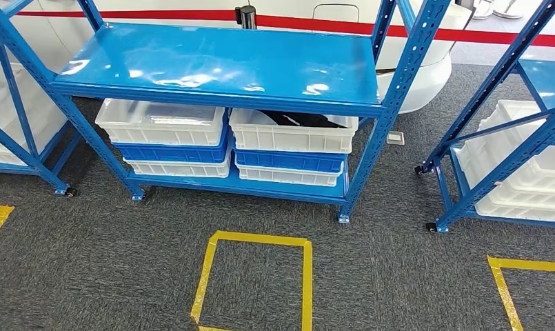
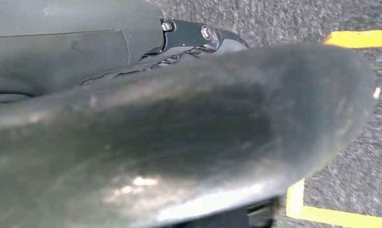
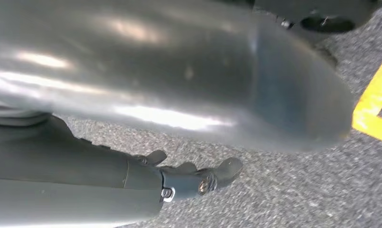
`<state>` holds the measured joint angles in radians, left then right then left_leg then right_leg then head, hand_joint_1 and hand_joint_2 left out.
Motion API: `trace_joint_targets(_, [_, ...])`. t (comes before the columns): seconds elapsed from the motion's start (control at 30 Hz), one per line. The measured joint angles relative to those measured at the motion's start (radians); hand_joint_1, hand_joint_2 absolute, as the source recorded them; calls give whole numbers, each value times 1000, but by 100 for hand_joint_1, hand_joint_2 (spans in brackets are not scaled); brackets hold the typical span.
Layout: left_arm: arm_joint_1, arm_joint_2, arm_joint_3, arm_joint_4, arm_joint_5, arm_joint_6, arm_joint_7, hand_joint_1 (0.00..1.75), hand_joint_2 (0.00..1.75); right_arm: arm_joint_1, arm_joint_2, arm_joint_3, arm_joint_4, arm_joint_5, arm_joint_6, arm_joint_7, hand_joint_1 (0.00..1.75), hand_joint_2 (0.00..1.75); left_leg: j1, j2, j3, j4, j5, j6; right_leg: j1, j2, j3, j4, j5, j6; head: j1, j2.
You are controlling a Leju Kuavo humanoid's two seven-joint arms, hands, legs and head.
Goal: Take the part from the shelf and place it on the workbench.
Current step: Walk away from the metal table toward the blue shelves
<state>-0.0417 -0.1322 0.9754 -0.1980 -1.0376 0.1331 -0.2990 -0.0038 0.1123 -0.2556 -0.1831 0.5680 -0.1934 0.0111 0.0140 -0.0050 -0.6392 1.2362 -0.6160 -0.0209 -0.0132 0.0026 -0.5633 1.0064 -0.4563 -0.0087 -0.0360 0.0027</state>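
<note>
A: The head view is bright and evenly lit; white glare patches lie on the blue shelf [image 1: 219,62] top, so light comes from above.
B: Shadows?
A: Soft, under that top board over the bins [image 1: 291,131]. Uprights bow slightly at the far edges.
B: Wrist views?
A: Dimmer; each robot hand's thumb [image 2: 179,137] is blurred, streaked with highlights.

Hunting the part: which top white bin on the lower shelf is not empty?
The right top white bin: a black part lies inside it.
</note>
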Motion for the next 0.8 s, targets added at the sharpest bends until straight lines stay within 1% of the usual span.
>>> trace_joint_targets(0.03, [0,0,0,0,0,0,1,0,0,0,0,0,0,0,1,0,0,0,0,0,-34,51,-13,-3,1,0,5,0,-4,-3,0,0])
trace_joint_targets(0.07, [1,0,0,0,0,0,1,0,0,0,1,0,0,0,1,0,0,0,1,0,-53,71,-5,-4,2,1,10,0,-8,-3,0,0])
trace_joint_targets(0.1, [1,0,0,0,0,0,2,0,0,0,1,0,0,0,1,0,0,0,2,1,-54,53,23,-4,2,3,17,0,-14,-2,0,0])
trace_joint_targets(0.13, [2,1,0,0,-1,0,2,0,0,1,1,0,0,1,2,0,0,0,3,1,-36,0,67,-4,2,5,25,1,-19,1,0,0])
trace_joint_targets(0.17, [2,1,0,0,-2,0,3,0,0,2,1,0,0,2,2,0,0,0,4,1,-8,-68,108,-2,2,6,31,1,-26,5,0,0])
trace_joint_targets(0.2, [2,2,0,0,-2,0,4,0,0,2,2,0,0,3,2,0,0,0,4,1,19,-127,137,1,5,8,36,2,-34,10,0,0])
trace_joint_targets(0.23, [1,2,0,0,-3,0,5,0,0,1,2,0,0,5,3,0,0,0,2,0,38,-167,151,6,8,8,39,3,-40,16,1,0])
trace_joint_targets(0.27, [0,3,0,0,-4,0,5,0,0,0,3,0,0,6,3,0,0,0,0,-1,46,-184,151,11,10,8,39,2,-45,21,1,0])
trace_joint_targets(0.3, [0,3,0,0,-5,0,6,0,0,-1,3,0,0,6,3,0,0,0,-3,-1,47,-187,147,18,12,9,41,0,-47,27,1,0])
trace_joint_targets(0.37, [0,3,0,0,-6,0,6,0,0,-3,3,0,0,7,3,0,0,0,-1,-1,50,-193,147,32,8,8,42,3,-53,36,1,0])
trace_joint_targets(0.4, [0,3,0,0,-6,0,6,0,0,-3,3,0,0,8,3,0,0,0,1,-1,53,-197,148,38,7,8,33,24,-64,39,3,0])
trace_joint_targets(0.43, [0,4,0,-1,-6,1,6,0,0,-3,2,0,0,8,3,0,0,0,4,-1,56,-200,148,44,6,7,12,66,-83,39,4,0])
trace_joint_targets(0.47, [0,4,0,-1,-6,1,6,0,0,-3,2,0,0,8,3,0,0,0,4,0,57,-202,146,48,4,6,-23,129,-108,38,6,0])
trace_joint_targets(0.5, [0,4,0,-2,-7,1,6,0,0,-3,3,0,0,8,3,0,0,0,4,0,58,-202,144,51,3,6,-67,203,-133,38,7,0])
trace_joint_targets(0.53, [0,3,0,-2,-7,1,6,0,0,-3,3,0,0,9,3,0,0,0,4,0,59,-202,141,53,1,6,-108,264,-149,40,7,0])
trace_joint_targets(0.57, [0,3,0,-1,-7,1,6,0,0,-2,3,0,0,9,3,0,0,0,4,-1,62,-202,137,53,0,6,-135,296,-150,46,7,0])
trace_joint_targets(0.6, [0,3,0,-1,-8,0,6,0,0,0,3,0,0,9,3,0,0,0,4,-2,67,-202,134,52,-1,6,-140,286,-132,56,7,0])
trace_joint_targets(0.63, [0,3,0,-1,-8,0,6,0,0,0,3,0,0,9,3,0,0,0,4,-4,73,-202,129,50,-1,5,-125,235,-99,66,8,0])
trace_joint_targets(0.67, [1,3,0,-1,-9,0,6,0,0,1,2,-1,0,9,3,0,0,0,5,-5,79,-202,125,47,-1,3,-96,160,-61,74,8,0])
trace_joint_targets(0.7, [1,3,0,-1,-10,0,6,0,0,0,2,-1,0,9,3,0,0,0,2,-6,85,-202,119,42,1,1,-68,91,-29,75,8,0])
trace_joint_targets(0.73, [0,2,0,-1,-10,0,6,0,0,-1,2,-1,0,9,3,0,0,0,0,-6,88,-202,114,37,3,-1,-45,41,-7,69,8,0])
trace_joint_targets(0.77, [0,2,0,-1,-11,0,5,0,0,-2,2,-1,0,10,3,0,0,0,-2,-6,91,-203,110,31,6,-1,-34,17,4,59,8,0])
trace_joint_targets(0.8, [0,2,0,-2,-11,0,5,0,0,-2,3,-1,0,10,3,0,0,0,-4,-6,94,-205,108,26,9,-1,-31,13,6,48,8,0])
